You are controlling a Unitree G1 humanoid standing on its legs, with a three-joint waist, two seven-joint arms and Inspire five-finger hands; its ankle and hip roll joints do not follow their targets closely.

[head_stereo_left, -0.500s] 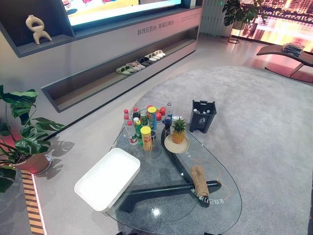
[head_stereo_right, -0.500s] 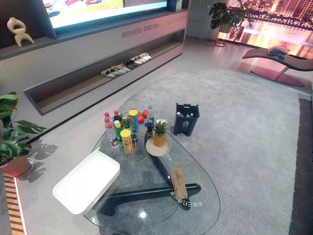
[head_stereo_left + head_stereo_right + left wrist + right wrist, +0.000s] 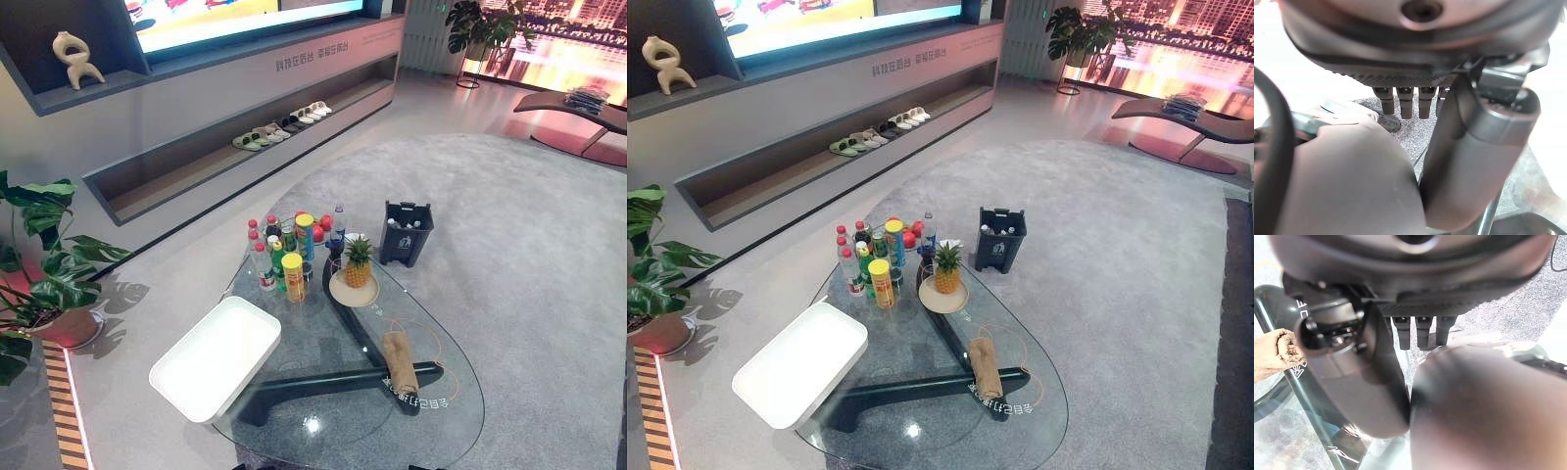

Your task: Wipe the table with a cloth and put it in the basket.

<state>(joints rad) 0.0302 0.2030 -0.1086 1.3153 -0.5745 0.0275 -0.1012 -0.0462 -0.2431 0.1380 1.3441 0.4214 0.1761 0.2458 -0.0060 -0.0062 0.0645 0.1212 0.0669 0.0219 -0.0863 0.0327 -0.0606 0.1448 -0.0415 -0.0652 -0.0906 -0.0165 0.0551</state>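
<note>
Nothing started yet, by the look of it. The cloth (image 3: 399, 356) is brown and rolled into a short log. It lies on the glass bench (image 3: 323, 431) on the right hand's side, touching nothing else, and neither hand has it.

The right hand (image 3: 1415, 279) hangs over the near end of the bench. Its fingers (image 3: 1422, 333) are straight and loose and its thumb (image 3: 1366, 382) stands out beside them. It holds nothing and touches nothing. The cloth sits off its thumb side, lower down and clear of it. My guess is the roll is laid there so this hand can take it first.

The left hand (image 3: 1415, 54) is the same: straight, slack fingers, thumb standing off, empty, with carpet past the fingertips.

The basket (image 3: 216, 357) is white, shallow and rectangular, and sits at the bench's edge on the left hand's side, seeming to overhang it a little. It is well apart from the cloth and nothing shows inside. It is probably parked there as the drop spot, out of the wiping area.

Farther from both hands is a cluster of bottles (image 3: 284, 250), with a pineapple (image 3: 359, 262) on a plate (image 3: 338, 291) just beside them. A dark bin (image 3: 406, 233) stands on the carpet beyond. The bare glass between cloth and basket looks like the patch to wipe. The bottles could get knocked if the sweep runs long.
</note>
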